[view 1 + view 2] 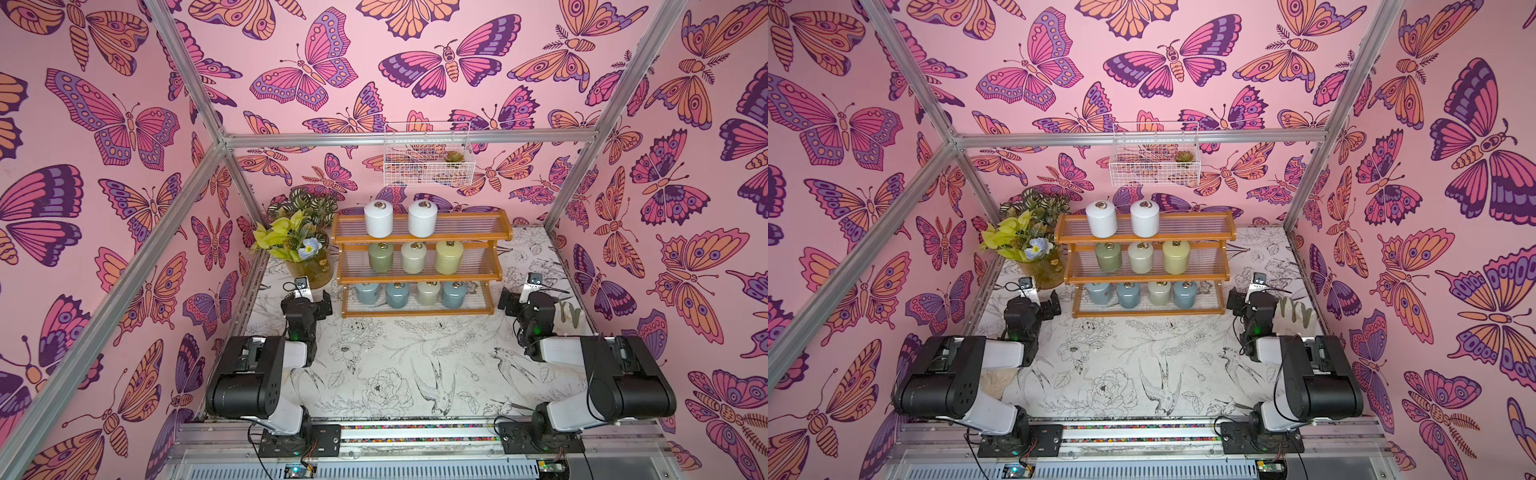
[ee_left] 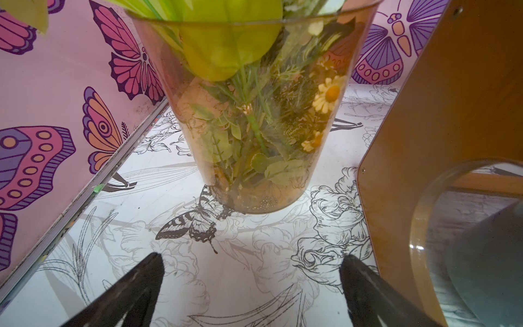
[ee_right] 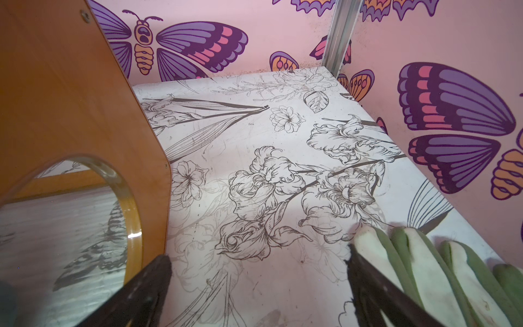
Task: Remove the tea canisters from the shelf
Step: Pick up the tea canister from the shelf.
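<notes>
While tea canisters [image 1: 414, 257] fill the shelf [image 1: 422, 237], flowers [image 1: 291, 232] in vase [image 1: 316, 272], left gripper [image 2: 253, 259] released, right gripper [image 3: 259, 257] released.

Pink walls [image 1: 374, 95] with big butterflies stand around a white table [image 1: 415, 365] with drawn flowers and birds, silver bars [image 1: 311, 140] frame it, and a white wire basket [image 1: 415, 176] hangs at twelve o'clock.

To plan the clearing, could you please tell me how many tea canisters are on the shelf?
9 tea canisters on the shelf: two white on top, three in the middle, four at the bottom. None seems hidden.
</notes>
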### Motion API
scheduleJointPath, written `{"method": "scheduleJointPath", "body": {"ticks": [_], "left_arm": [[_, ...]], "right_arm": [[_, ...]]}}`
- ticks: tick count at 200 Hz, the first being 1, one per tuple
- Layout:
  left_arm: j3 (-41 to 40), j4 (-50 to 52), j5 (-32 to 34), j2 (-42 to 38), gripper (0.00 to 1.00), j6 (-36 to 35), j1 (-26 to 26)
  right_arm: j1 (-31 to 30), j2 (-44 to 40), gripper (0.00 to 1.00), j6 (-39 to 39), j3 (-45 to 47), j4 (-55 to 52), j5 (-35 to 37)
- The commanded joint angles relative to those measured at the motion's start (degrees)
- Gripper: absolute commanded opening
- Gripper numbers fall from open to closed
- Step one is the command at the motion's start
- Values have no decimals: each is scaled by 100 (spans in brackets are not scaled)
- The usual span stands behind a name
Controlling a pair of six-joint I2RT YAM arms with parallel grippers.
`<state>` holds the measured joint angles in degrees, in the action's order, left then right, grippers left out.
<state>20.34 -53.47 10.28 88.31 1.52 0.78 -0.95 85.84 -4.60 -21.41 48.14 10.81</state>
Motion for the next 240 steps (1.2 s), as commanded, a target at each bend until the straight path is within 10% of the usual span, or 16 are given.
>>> {"method": "scheduleJointPath", "body": {"ticks": [1, 56, 128, 170, 240], "left_arm": [[49, 107, -62, 11, 100, 15, -16], [112, 472, -458, -270, 100, -214, 46], [577, 3463, 419, -3080, 100, 713, 393], [1285, 4995, -352, -4109, 100, 1198, 418], [2512, 5829, -1746, -4245, 100, 1681, 520]], "right_arm": [[-12, 21, 99, 34, -109, -94, -52], [-19, 11, 99, 29, -92, -68, -53], [-45, -1092, 99, 109, -766, -1970, -41], [-204, -2234, 99, 38, -1239, -3223, 28], [-2142, -2581, 99, 631, -2688, -3955, -102]]}}
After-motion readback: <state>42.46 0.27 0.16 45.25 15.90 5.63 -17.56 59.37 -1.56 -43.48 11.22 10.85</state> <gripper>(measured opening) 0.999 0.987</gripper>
